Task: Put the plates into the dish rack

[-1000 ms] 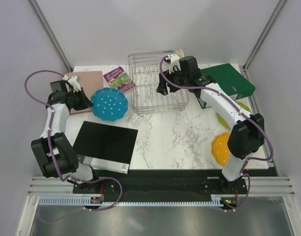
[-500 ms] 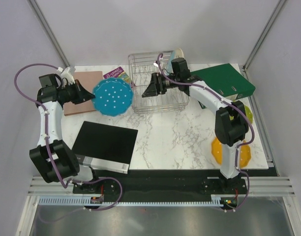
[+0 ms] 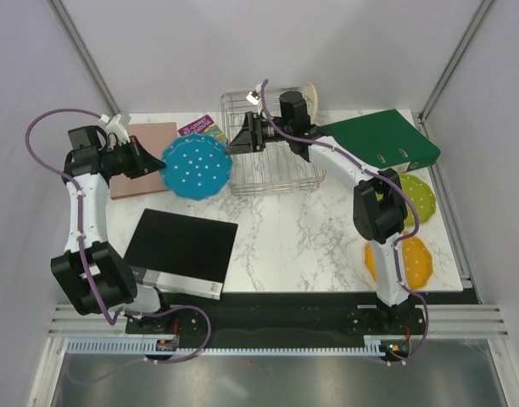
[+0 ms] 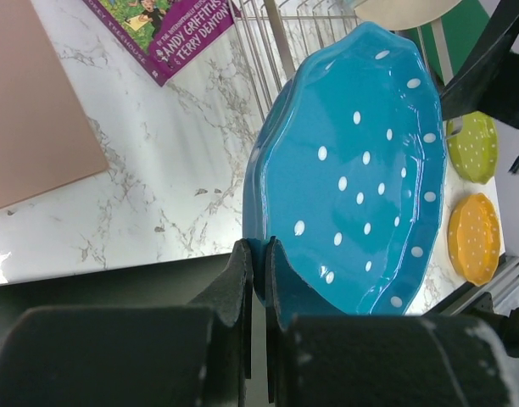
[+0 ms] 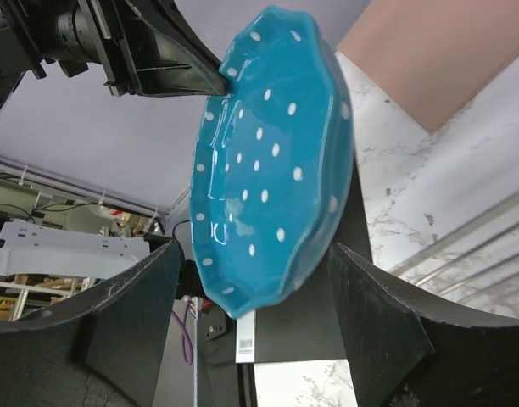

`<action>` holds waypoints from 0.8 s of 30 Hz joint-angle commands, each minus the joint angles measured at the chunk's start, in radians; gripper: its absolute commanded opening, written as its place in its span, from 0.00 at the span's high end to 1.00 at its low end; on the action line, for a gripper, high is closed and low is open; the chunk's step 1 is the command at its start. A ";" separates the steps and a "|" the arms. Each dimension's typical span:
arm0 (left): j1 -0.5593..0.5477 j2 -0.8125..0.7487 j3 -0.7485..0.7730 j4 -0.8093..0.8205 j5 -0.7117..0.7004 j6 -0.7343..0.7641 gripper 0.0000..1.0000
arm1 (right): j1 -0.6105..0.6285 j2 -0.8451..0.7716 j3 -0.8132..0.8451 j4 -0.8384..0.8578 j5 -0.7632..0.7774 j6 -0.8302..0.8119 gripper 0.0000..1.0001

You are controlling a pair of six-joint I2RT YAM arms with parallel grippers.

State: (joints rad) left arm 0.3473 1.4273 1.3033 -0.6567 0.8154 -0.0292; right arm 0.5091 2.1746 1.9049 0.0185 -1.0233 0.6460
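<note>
My left gripper is shut on the rim of the blue white-dotted plate and holds it tilted up off the table, left of the dish rack. In the left wrist view the pads pinch the plate's lower edge. My right gripper is open above the rack's left side, facing the plate. In the right wrist view the plate's near edge lies between the spread fingers. The green plate and orange plate lie at the right. The cream plate stands in the rack's back right corner.
A green binder lies at the back right. A purple book and a pink board lie at the back left. A black flat pad lies at the front left.
My left gripper has lifted the blue plate off the table and tilted it up. My right gripper has swung left over the rack to the plate's edge.
</note>
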 commanded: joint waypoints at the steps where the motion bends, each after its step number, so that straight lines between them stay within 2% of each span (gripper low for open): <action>1: -0.019 -0.031 0.077 0.048 0.110 -0.094 0.98 | 0.045 0.039 0.034 0.044 -0.003 0.032 0.22; 12: -0.034 -0.044 0.074 0.072 0.111 -0.133 0.98 | 0.062 0.074 0.030 -0.043 0.057 -0.013 0.23; 21: -0.037 -0.038 0.059 0.092 0.091 -0.135 0.98 | 0.059 0.054 0.042 -0.045 0.084 -0.034 0.46; 24: -0.042 -0.025 0.051 0.109 0.087 -0.141 0.98 | 0.054 0.039 0.040 -0.043 0.083 -0.037 0.67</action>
State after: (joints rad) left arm 0.3107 1.4273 1.3136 -0.6453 0.8043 -0.0814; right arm 0.5674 2.2433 1.9083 -0.0380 -0.9482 0.6277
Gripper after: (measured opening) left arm 0.053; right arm 0.431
